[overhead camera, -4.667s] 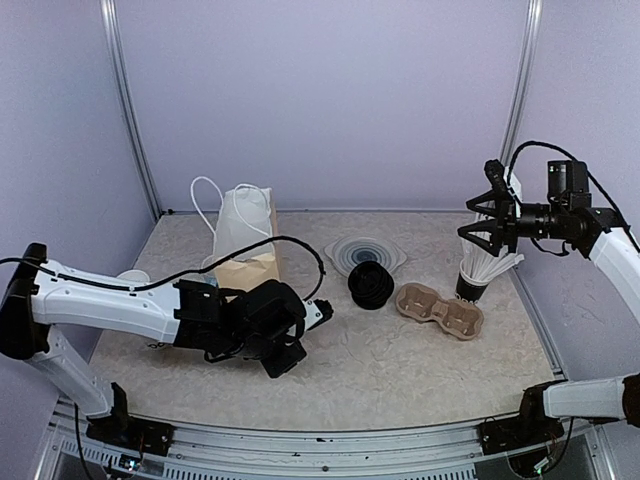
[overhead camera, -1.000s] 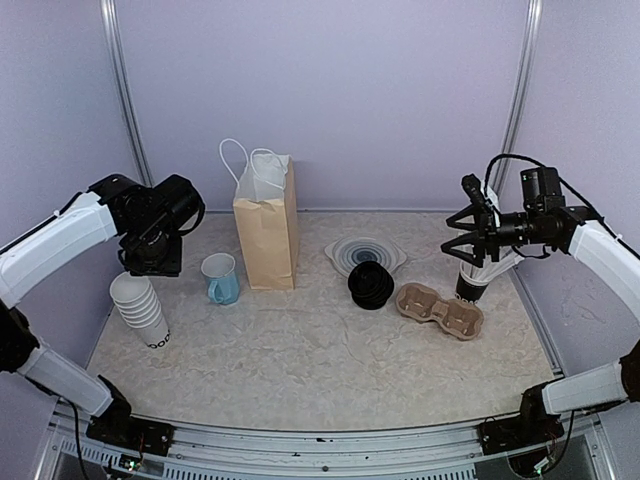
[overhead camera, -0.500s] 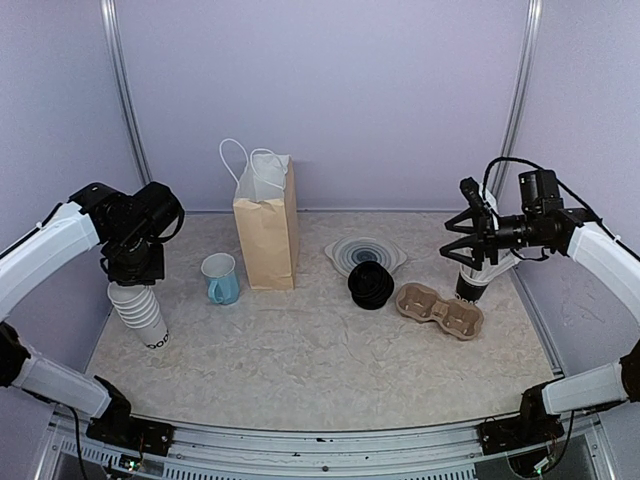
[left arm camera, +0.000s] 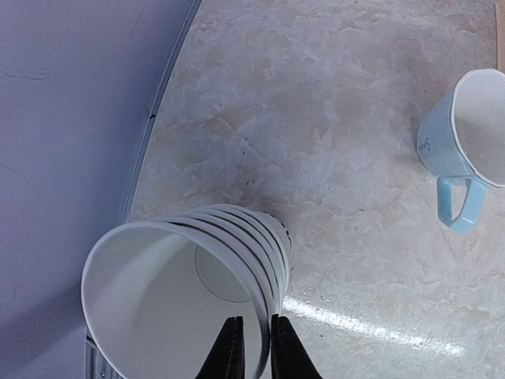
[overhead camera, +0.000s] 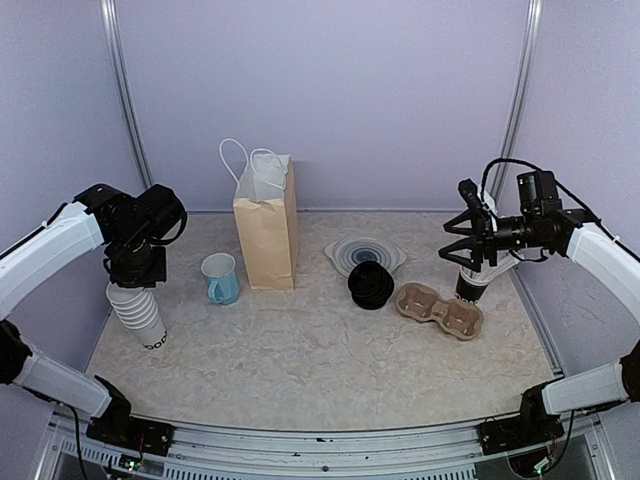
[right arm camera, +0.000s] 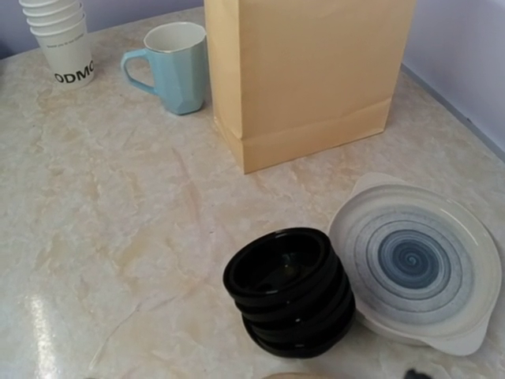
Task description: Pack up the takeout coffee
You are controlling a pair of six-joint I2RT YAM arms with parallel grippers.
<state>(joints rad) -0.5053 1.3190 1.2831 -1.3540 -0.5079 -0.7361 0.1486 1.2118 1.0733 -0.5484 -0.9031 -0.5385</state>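
**Station Status**

Top view: shows takeout coffee [overhead camera: 472, 280] at worktop's [overhead camera: 300, 350] right edge, partly behind wide-jawed right gripper [overhead camera: 455, 224]; left gripper [overhead camera: 135, 278] on nested cup stack [overhead camera: 140, 315], left edge.
Left wrist: shows narrow jaws pinching top rim.
Right wrist: shows mug [right arm camera: 180, 67], bag [right arm camera: 308, 71].

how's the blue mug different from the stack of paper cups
The mug is light blue, single, with a handle; the cup stack is white, nested, handleless, lettered in black. The left claw pinches the cup stack's rim; the mug stands untouched. Both stand upright, mouths up.
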